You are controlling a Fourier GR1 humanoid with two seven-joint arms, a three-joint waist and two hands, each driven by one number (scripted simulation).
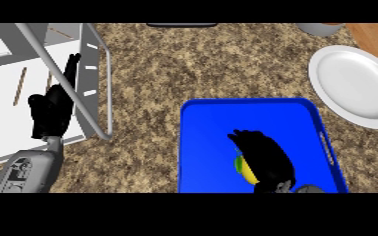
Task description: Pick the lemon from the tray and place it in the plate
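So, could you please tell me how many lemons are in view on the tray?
1: a single lemon lies low in the blue tray, mostly covered by the right hand. Others could be hidden beneath that hand.

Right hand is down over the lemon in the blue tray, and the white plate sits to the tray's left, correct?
Not quite. In the head view the white plate lies to the right of the blue tray, beyond its far right corner. The right hand is indeed over the lemon in the tray.

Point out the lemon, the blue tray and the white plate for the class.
lemon [243, 169]: head view, visible yellow-green side beside the right hand [266, 160].
blue tray [221, 125]: head view, bare floor.
white plate [347, 82]: head view, inner surface.
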